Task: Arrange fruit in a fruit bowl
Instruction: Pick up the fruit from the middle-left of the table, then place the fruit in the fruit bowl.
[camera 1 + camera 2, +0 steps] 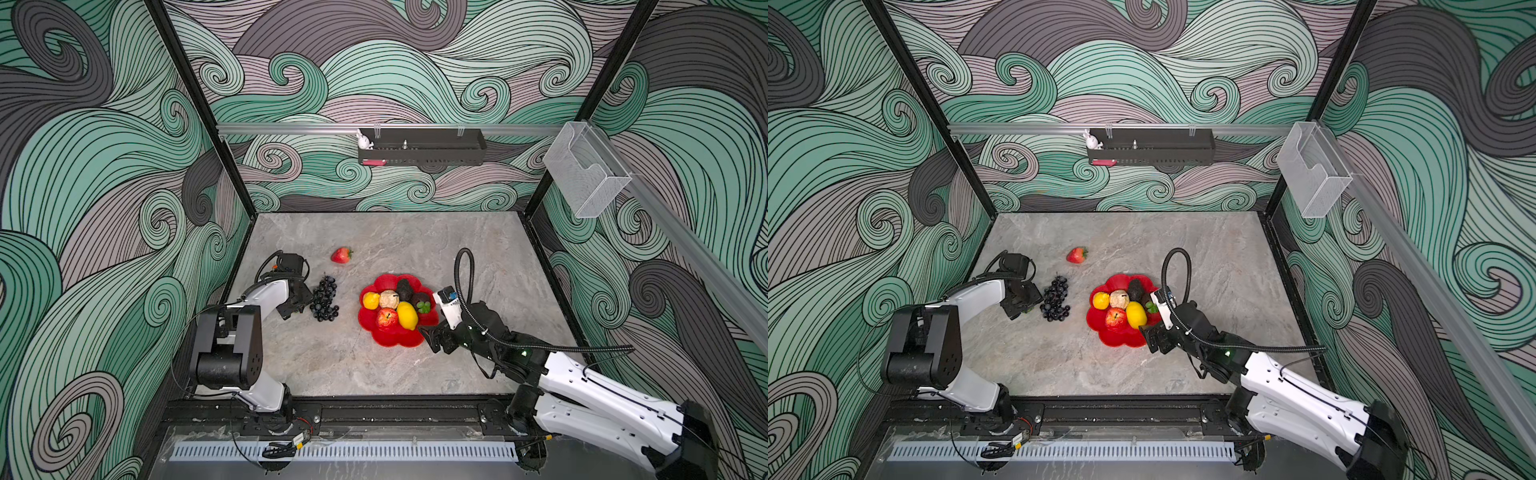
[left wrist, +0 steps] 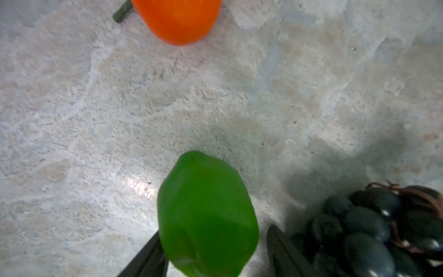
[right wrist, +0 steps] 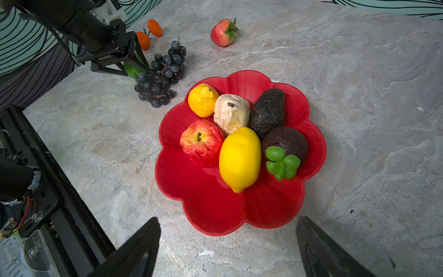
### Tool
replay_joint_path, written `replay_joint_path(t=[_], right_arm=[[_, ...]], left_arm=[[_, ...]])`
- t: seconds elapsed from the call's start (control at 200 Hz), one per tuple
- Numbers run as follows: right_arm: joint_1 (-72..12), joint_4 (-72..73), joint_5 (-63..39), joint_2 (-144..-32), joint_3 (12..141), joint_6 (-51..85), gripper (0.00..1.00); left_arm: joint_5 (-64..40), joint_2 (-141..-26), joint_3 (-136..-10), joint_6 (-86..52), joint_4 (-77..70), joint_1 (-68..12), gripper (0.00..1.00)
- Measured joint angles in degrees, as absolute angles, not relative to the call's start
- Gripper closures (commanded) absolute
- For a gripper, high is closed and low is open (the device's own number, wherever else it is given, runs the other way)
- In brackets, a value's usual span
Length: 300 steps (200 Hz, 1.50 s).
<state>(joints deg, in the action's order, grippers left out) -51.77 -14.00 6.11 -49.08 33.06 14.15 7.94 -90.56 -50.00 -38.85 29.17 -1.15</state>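
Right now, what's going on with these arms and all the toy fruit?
Two robot arms are filling a red bowl with toy fruit. Six pieces lie in it, among them an apple and two lemons. The left claw straddles a green lime on the table, beside the grape bunch, with a gap on one side. The right claw hangs open and empty by the bowl's near rim. A strawberry and two small oranges lie on the table.

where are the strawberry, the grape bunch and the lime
strawberry [image 1: 341, 255], in a top view, on its red body
grape bunch [image 1: 324, 300], in a top view, middle of the cluster
lime [image 2: 207, 213], left wrist view, middle of its green skin
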Motion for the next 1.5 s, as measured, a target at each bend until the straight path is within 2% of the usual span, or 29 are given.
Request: replay_joint_path(t=[0.095, 0.46, 0.751, 0.881, 1.131, 1.301, 1.501], right_arm=[[-51.77, -14.06, 6.2, -48.86, 33.06, 14.15, 0.11], [-51.77, -14.35, 6.44, -48.23, 33.06, 14.2, 0.11], [-51.77, -14.35, 6.46, -48.23, 33.06, 14.44, 0.11], [-51.77, -14.41, 6.55, -48.16, 33.06, 14.7, 0.11], [-51.77, -14.57, 7.42, -47.81, 33.06, 15.07, 0.11], [-51.72, -14.5, 7.57, -48.31, 33.06, 15.09, 0.11], [-51.72, -14.48, 7.57, -48.82, 33.06, 15.27, 0.11]], left_arm=[[8.14, -91.0, -50.0, -38.83, 29.17, -1.15, 0.43], [8.54, -89.86, -49.45, -38.61, 28.64, -1.15, 0.53], [8.93, -85.01, -46.65, -38.61, 28.27, -1.17, 0.57], [8.75, -79.26, -45.89, -38.59, 28.91, -2.2, 0.57], [4.97, -67.16, -46.63, -37.04, 31.75, -14.85, 0.58], [0.75, -66.41, -47.2, -36.23, 34.94, -24.36, 0.58], [-3.33, -69.89, -51.81, -33.87, 38.98, -31.68, 0.58]])
